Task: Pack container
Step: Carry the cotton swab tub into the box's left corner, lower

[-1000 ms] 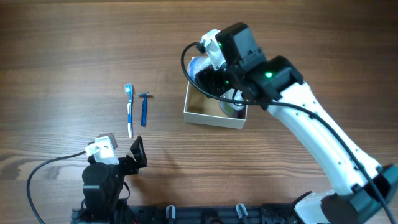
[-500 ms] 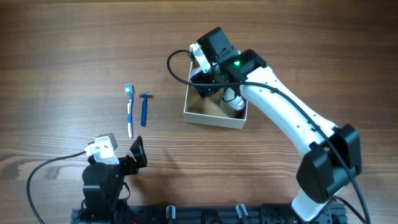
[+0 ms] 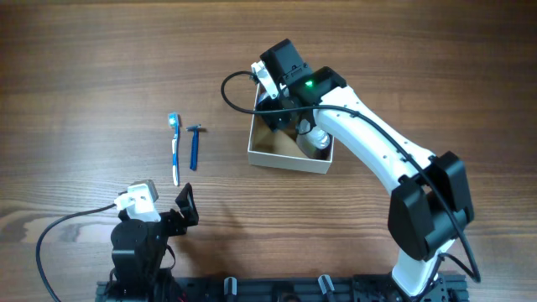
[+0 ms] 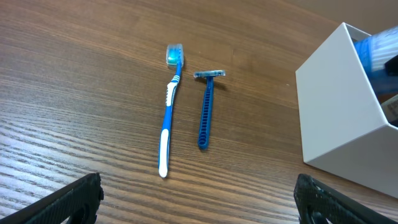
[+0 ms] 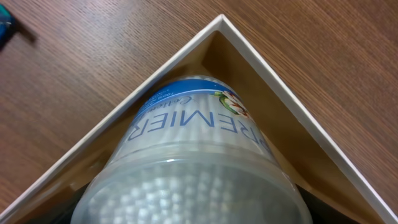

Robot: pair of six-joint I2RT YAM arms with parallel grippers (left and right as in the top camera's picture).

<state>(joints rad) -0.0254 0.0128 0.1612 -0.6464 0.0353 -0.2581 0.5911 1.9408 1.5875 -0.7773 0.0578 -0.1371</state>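
The container, a square shallow box with white walls and a brown inside, sits right of the table's centre. My right gripper reaches down into its far left corner, shut on a round blue-and-white jar of cotton swabs. The jar fills the right wrist view, lying against the box corner. The arm mostly hides the jar in the overhead view. My left gripper is open and empty near the front edge. In the left wrist view its fingers frame bare wood, with the container wall at right.
A blue-and-white toothbrush and a blue razor lie side by side left of the container; both also show in the left wrist view, toothbrush and razor. A pale round item sits in the box's right side.
My right arm has swung left and lowered, bringing the jar down into the container's far left corner. The left arm, toothbrush and razor have not moved.
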